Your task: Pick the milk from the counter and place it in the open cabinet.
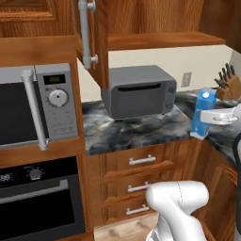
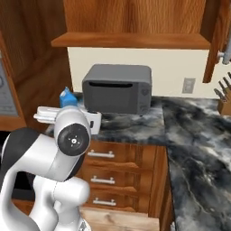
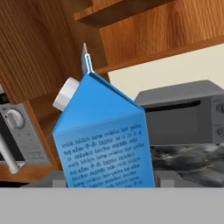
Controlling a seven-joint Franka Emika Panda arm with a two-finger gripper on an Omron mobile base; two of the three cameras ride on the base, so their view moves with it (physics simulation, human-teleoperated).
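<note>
1. The wall cabinet (image 1: 141,28) fills the upper part of both base views. Its door (image 1: 96,42), with a long grey bar handle (image 1: 84,33), stands swung open, and a wooden shelf (image 2: 131,40) runs across inside.
2. The tabletop (image 1: 136,129) is black-and-grey marbled stone over reddish-brown drawers (image 1: 141,162) with silver handles.
3. A built-in microwave (image 1: 37,106) sits in the wooden column to the left, with a dark oven (image 1: 40,197) below it.
4. A grey toaster oven (image 1: 139,92) stands on the tabletop against the wall, under the shelf.
5. The white arm (image 2: 49,171) rises from the base and bends at an elbow, and its hand reaches out level above the front edge of the tabletop.
6. The fingers (image 1: 209,116) sit on either side of the milk carton (image 1: 203,113), partly closed. They appear to grip it at mid-height, though the contact points themselves are hard to make out.
7. The carton is blue with a gable top and a white cap, at the front edge of the tabletop to the right of the toaster oven. In the hand view it looks tilted. Whether its base touches the stone or is just above it, I cannot tell.
8. A knife block (image 1: 228,84) stands on the tabletop behind the carton, by the wall.
9. Dark lines of print cover the carton's front face, and some of the words can be read.
</note>
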